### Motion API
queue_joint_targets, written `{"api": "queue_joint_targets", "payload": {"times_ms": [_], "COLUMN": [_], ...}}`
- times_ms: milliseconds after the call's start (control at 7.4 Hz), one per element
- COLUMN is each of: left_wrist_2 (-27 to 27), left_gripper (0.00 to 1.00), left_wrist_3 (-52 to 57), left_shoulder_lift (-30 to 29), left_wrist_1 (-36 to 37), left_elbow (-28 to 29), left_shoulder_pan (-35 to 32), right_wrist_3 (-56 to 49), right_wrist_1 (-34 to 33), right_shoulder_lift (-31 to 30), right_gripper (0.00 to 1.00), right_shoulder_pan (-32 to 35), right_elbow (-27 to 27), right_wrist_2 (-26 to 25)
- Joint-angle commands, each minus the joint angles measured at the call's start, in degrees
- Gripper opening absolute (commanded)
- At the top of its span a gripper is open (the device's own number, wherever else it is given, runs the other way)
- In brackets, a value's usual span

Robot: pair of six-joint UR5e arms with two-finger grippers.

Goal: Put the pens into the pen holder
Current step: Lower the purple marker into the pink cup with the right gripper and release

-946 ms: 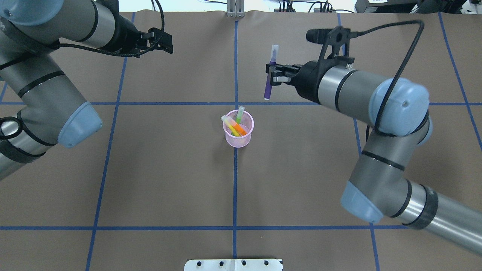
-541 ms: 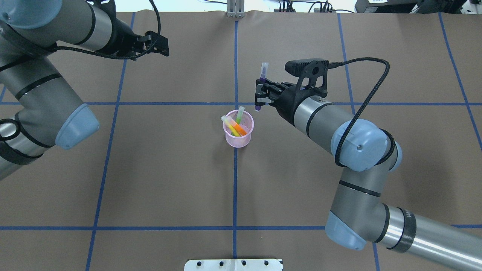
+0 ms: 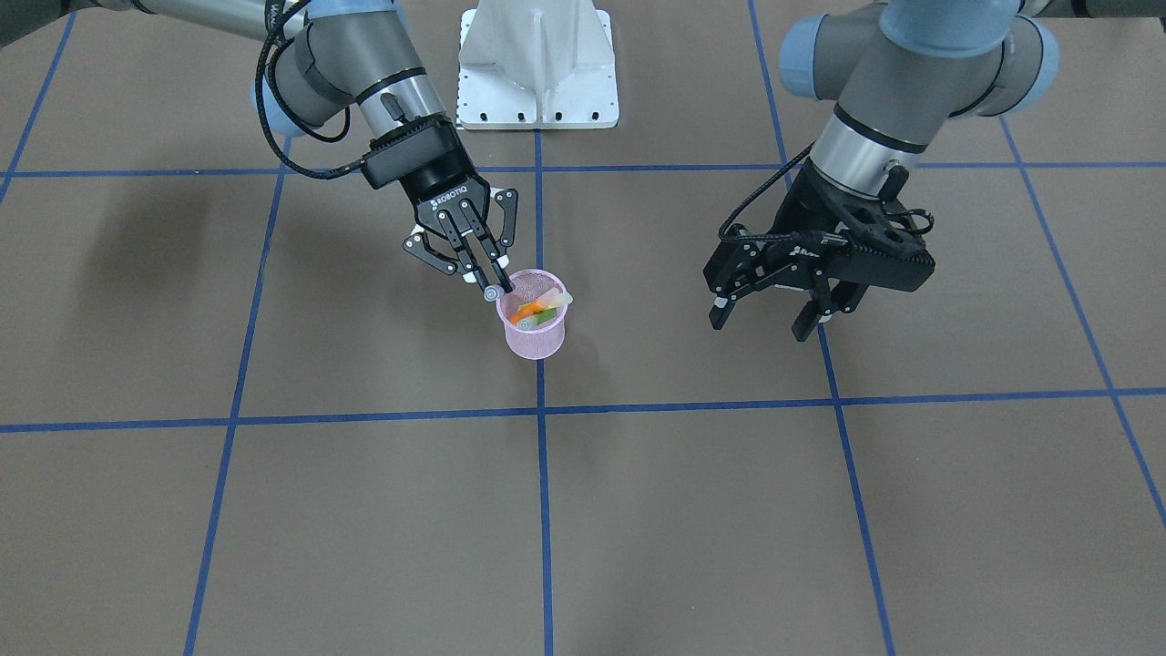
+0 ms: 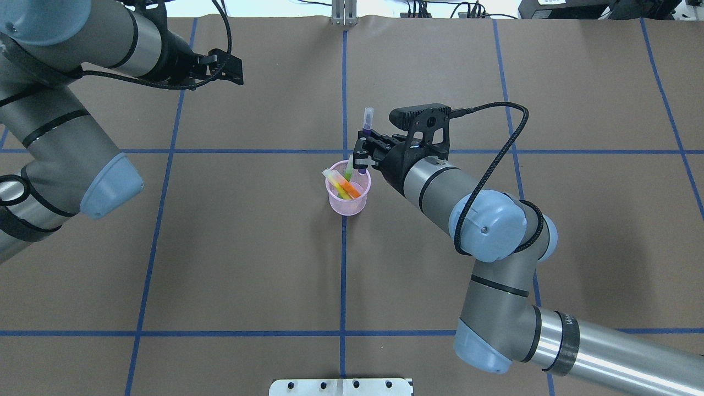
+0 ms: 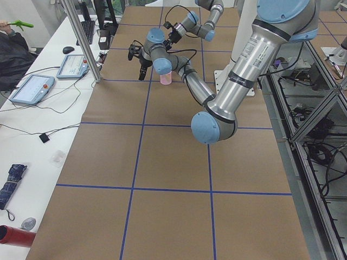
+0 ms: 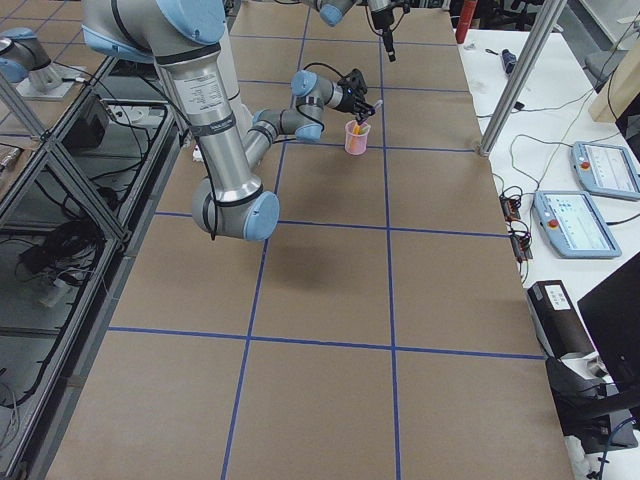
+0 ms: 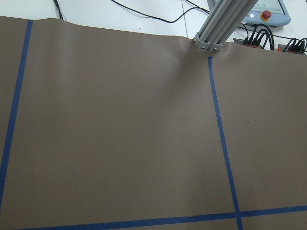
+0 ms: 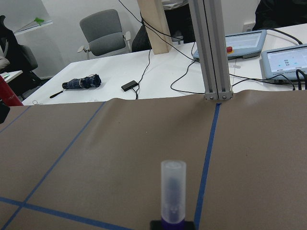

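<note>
The purple pen (image 4: 366,125) is off the table (image 4: 247,247), clamped in the right gripper (image 4: 361,158) at the far right side of the holder (image 4: 345,207).

Brown paper crossed by blue tape lines (image 4: 154,220) covers the table. A white base plate (image 3: 537,64) sits at the robot's edge and an aluminium post (image 4: 344,12) at the far edge. Beyond the post is a white side table (image 8: 158,72) with two pendants (image 8: 288,57), cables and a folded umbrella (image 8: 81,82), and a chair (image 8: 103,31) stands behind it. The left gripper (image 3: 759,325) hangs over the table well apart from the holder, with its jaws apart and nothing between them. Nearest the purple pen is the cap of the green pen (image 4: 348,171), which sticks up past the far rim, just beside the right gripper's jaws.

The holder stands upright on the centre tape line, just on the robot's side of a crossing. In it the orange pen (image 4: 352,190) and the green pen lean across each other, caps up and above the rim. The orange pen's cap points toward the robot's left, the green one's toward the far side.

The right gripper's jaws pinch the purple barrel below its pale cap. The cap stands clear above them, and the pen tilts a little away from the robot. Its lower end reaches down to the rim. Whether the tip is already inside the mesh cannot be told.
</note>
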Motion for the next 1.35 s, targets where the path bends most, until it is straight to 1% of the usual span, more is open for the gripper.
{"api": "queue_joint_targets", "payload": {"times_ms": [0,135,406,541,676,811,946,1217], "left_wrist_2": [0.1,0.1,0.1,0.1,0.1,0.1,0.1,0.1], "left_gripper": [0.99,0.99,0.99,0.99,0.99,0.99,0.99,0.99], "left_wrist_3": [0.0,0.0,0.0,0.0,0.0,0.0,0.0,-0.1], "left_shoulder_lift": [0.0,0.0,0.1,0.1,0.1,0.1,0.1,0.0], "left_wrist_1": [-0.2,-0.2,-0.2,-0.2,-0.2,-0.2,-0.2,-0.2], "left_elbow": [0.1,0.2,0.4,0.7,0.9,0.9,0.9,0.9], "left_shoulder_pan": [0.1,0.2,0.3,0.3,0.3,0.3,0.4,0.4], "right_wrist_3": [0.0,0.0,-0.1,0.0,0.1,0.2,0.2,0.6], "right_wrist_1": [0.0,0.0,0.6,2.0,2.0,2.0,2.0,2.2], "right_shoulder_lift": [0.0,-0.1,-0.1,0.2,0.2,0.3,0.4,0.6], "right_gripper": [0.00,0.00,0.00,0.00,0.36,0.85,0.97,0.98], "right_shoulder_pan": [-1.2,-2.4,-2.9,-3.4,-3.4,-3.5,-3.5,-3.5], "right_elbow": [-1.4,-2.3,-3.0,-3.9,-4.0,-4.0,-4.0,-3.1], "right_wrist_2": [-0.3,-2.4,-3.1,-3.2,-3.1,-3.3,-3.9,-3.6]}}
